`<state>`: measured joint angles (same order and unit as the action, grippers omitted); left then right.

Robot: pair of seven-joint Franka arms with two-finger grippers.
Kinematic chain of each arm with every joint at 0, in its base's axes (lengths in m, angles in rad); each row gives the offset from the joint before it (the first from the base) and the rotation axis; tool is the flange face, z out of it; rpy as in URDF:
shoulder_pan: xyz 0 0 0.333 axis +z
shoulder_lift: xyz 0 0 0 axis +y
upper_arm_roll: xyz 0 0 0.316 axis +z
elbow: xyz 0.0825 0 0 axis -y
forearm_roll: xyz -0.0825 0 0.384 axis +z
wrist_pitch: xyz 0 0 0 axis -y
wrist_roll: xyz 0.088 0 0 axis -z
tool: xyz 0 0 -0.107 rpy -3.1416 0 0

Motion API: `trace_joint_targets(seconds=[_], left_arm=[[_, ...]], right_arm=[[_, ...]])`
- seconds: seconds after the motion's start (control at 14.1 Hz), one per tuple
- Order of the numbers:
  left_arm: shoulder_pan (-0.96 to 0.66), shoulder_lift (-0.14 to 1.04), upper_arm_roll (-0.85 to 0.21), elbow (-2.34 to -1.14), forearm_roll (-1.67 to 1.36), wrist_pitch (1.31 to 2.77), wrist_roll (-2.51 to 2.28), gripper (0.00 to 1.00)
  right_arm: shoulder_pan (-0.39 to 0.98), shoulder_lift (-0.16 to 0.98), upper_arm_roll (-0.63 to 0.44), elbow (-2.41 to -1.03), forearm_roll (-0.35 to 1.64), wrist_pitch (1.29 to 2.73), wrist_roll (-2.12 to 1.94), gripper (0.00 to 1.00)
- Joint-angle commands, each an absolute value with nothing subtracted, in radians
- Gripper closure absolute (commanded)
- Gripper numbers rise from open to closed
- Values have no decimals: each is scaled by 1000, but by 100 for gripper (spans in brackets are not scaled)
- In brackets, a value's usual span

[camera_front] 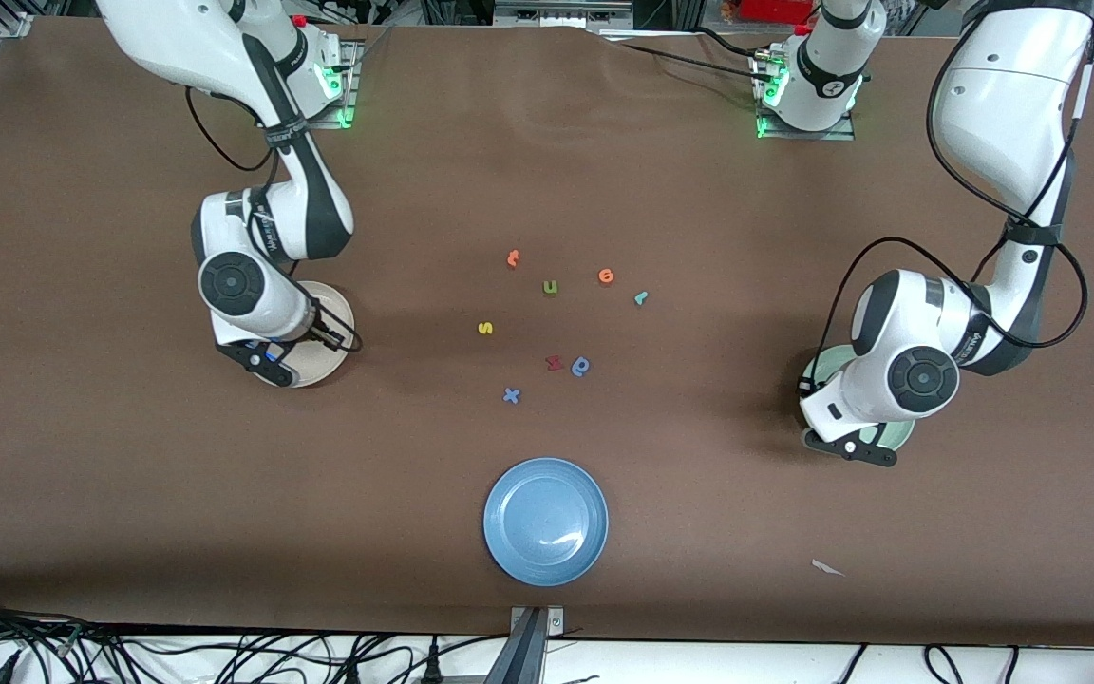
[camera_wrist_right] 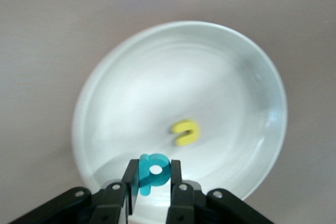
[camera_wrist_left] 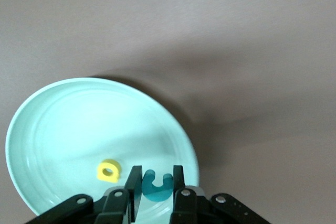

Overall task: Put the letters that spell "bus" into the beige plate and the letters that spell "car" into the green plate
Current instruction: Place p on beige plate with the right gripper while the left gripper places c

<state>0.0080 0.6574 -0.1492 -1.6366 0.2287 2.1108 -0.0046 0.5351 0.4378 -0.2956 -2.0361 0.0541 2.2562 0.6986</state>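
Note:
My left gripper hangs over the green plate, shut on the teal "c". A yellow "a" lies in that plate. My right gripper is over the beige plate, shut on the teal-blue "b". A yellow "u" lies in this plate. In the front view the arms cover most of the beige plate and the green plate. The yellow "s" and the teal "r" lie on the table's middle.
Two orange letters, an olive "u", a red letter, a dark blue round letter and a blue "x" lie mid-table. A blue plate sits nearer the front camera. A white scrap lies near the table's front edge.

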Motion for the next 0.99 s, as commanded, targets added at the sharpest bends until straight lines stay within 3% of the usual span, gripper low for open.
trace_joint_targets(seconds=[0.0, 0.07, 0.14, 0.21, 0.42, 0.57, 0.92], left_arm=[[43, 583, -167, -1797, 256, 2253, 12, 90], [52, 583, -167, -1804, 256, 2261, 17, 61], [52, 584, -167, -1801, 256, 2261, 47, 8], [58, 583, -167, -1798, 249, 2257, 81, 0], [51, 565, -176, -1787, 212, 2238, 43, 0], [48, 555, -254, -1790, 167, 2229, -100, 0], [-12, 534, -405, -1903, 228, 2328, -351, 0]], right_arm=[[543, 394, -298, -2143, 69, 2315, 663, 95], [543, 394, -298, -2151, 69, 2316, 661, 92], [543, 394, -298, -2154, 69, 2315, 661, 69], [543, 394, -298, -2154, 69, 2313, 661, 1], [543, 362, -296, -2145, 69, 2304, 667, 0], [551, 345, -281, -2122, 71, 2298, 695, 0], [558, 385, -131, -1984, 71, 2303, 1007, 1]])
